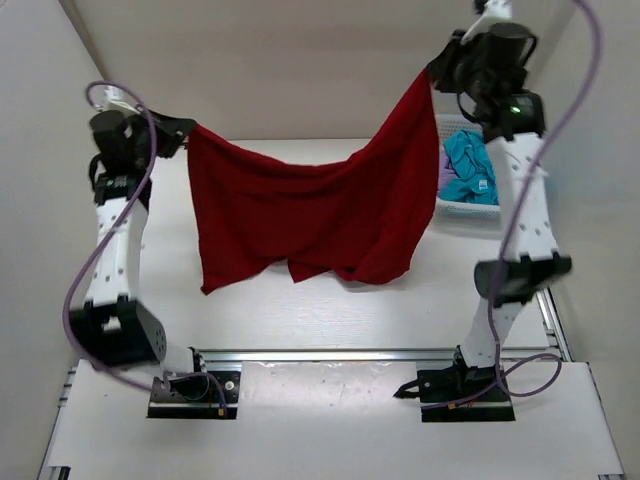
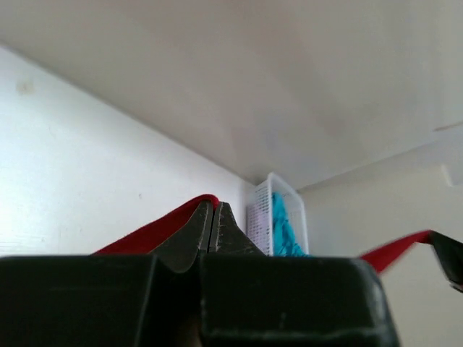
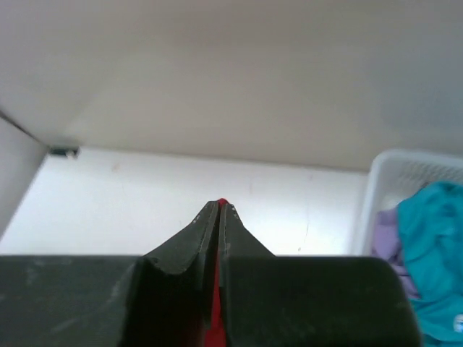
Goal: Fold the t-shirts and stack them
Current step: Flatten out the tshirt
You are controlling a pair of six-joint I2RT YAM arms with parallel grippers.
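The dark red t-shirt [image 1: 300, 215] is hanging in the air over the surface [image 1: 330, 315], spread between the two hands and sagging in the middle. The left hand [image 1: 188, 130] is clenching one upper corner of it. The right hand [image 1: 432, 72] is clenching the other corner, higher and farther back, so the top edge is sloping up to the right. The teal t-shirt [image 1: 468, 165] and the lavender t-shirt [image 1: 445, 178] are lying crumpled in the white lattice basket [image 1: 470, 208] at the far right.

The cloth is looking light, soft and limp: it is draping in loose folds and will probably not keep any shape by itself. Corners and hemmed edges are likely the best places to take hold, because a pinch in the middle would only bunch the cloth. Each pinch is holding very little fabric, so a sharp tug could pull a corner free.

Only the overhead view is showing the whole drape and the uneven lower edge, though it is not settling whether that edge is clear of the surface. The left wrist view is showing the fingertips meeting with a red fold running out beside them. The right wrist view is showing a thin red sliver trapped between closed fingers, a detail the overhead view is hiding
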